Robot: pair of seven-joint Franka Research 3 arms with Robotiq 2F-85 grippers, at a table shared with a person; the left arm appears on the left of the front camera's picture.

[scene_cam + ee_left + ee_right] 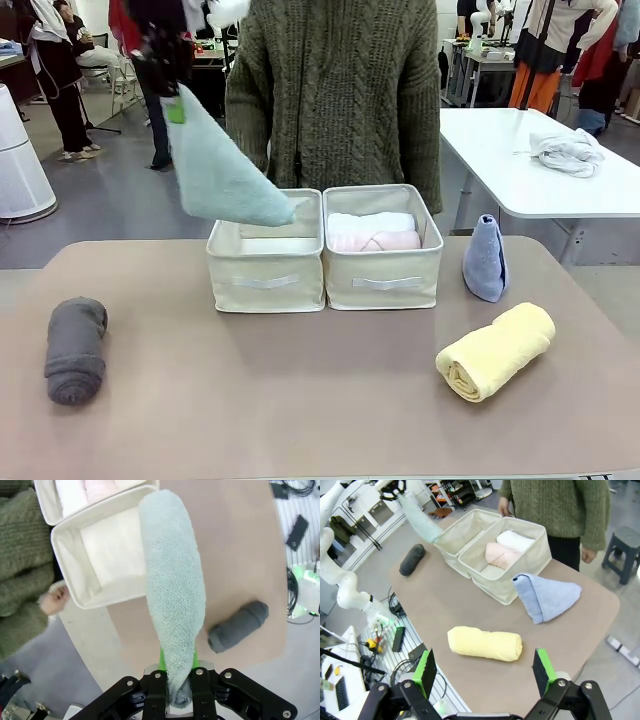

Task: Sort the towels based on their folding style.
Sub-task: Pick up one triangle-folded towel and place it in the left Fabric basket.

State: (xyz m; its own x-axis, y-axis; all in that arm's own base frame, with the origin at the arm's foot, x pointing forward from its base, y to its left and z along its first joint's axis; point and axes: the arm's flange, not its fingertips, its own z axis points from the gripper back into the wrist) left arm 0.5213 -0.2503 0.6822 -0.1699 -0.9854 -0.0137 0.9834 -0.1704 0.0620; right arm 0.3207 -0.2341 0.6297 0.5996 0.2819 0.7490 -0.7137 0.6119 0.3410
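My left gripper (176, 106) is shut on the narrow tip of a pale green cone towel (225, 170), which hangs slanted with its wide end over the left bin (265, 285). In the left wrist view the gripper (180, 692) pinches that towel (172, 580) above the bin (70, 575), which holds no towel. The right bin (383, 285) holds a white roll (370, 222) and a pink roll (385, 241). On the table lie a dark grey roll (75, 350), a yellow roll (497, 350) and a blue cone (486, 258). My right gripper (484, 672) hangs open off to the side, tilted toward the yellow roll (485, 644).
A person in a green sweater (330, 90) stands right behind the bins, one hand (55, 600) close to the left bin's corner. A white table (500, 150) at the back right carries a whitish cloth bundle (567, 150). A stool (620, 545) stands beside the table.
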